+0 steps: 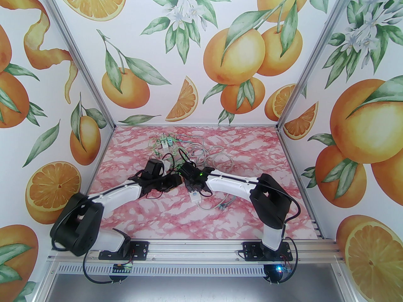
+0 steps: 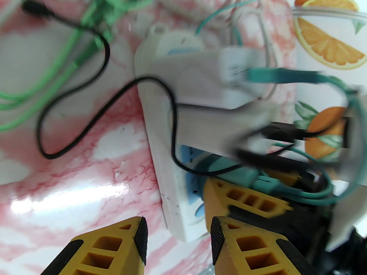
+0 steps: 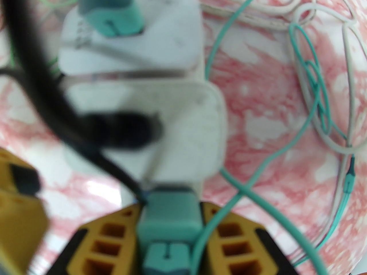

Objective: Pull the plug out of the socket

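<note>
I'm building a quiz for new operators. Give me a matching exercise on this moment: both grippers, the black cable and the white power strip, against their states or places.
Things:
1. left gripper
2. right gripper
3. black cable
4. white power strip

States or places:
A. has white adapters plugged into it
B. shut on the teal plug
C. open, holding nothing
D. loops over the pink marbled table

Pairs: 1-C, 2-B, 3-D, 4-A.

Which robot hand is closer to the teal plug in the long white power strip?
Right. The right gripper is shut around the blocky teal plastic plug. The left gripper hangs open by the long white power strip, off that plug.
</note>
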### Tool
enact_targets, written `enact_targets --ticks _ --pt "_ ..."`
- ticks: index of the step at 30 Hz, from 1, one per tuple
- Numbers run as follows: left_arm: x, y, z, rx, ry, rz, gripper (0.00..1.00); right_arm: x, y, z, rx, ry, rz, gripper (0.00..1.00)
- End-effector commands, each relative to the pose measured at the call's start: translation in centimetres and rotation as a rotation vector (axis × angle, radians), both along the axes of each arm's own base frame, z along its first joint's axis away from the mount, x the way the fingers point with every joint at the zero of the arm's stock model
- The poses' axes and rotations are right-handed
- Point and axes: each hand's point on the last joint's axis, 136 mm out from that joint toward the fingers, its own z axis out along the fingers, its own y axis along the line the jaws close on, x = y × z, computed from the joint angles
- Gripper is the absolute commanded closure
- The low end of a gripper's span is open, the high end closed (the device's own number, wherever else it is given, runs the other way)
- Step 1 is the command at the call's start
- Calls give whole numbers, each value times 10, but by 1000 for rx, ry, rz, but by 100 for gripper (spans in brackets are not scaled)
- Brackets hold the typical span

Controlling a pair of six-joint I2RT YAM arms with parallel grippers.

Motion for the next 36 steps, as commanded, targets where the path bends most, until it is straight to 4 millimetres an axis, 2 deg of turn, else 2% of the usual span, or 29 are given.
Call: enact_targets --ticks 1,5,11,15,23,32,36 --pt "1 -11 7 -57 -27 2 55 4 4 9 52 -16 -20 70" --pt "-13 -11 -6 -59 6 4 56 4 6 9 63 -18 -25 71" --pt "-19 -4 -10 -44 9 17 55 8 7 29 79 -50 -21 71" --pt "-24 -8 -10 -55 7 10 55 7 7 31 76 -46 -15 70" --pt "-32 -35 -3 -166 -12 -5 56 4 8 20 83 -23 -27 71" --pt "-41 -50 -25 -167 38 7 66 1 11 18 99 -14 -19 71" --pt "-39 -58 -28 -237 57 36 69 2 11 18 104 -15 -21 71"
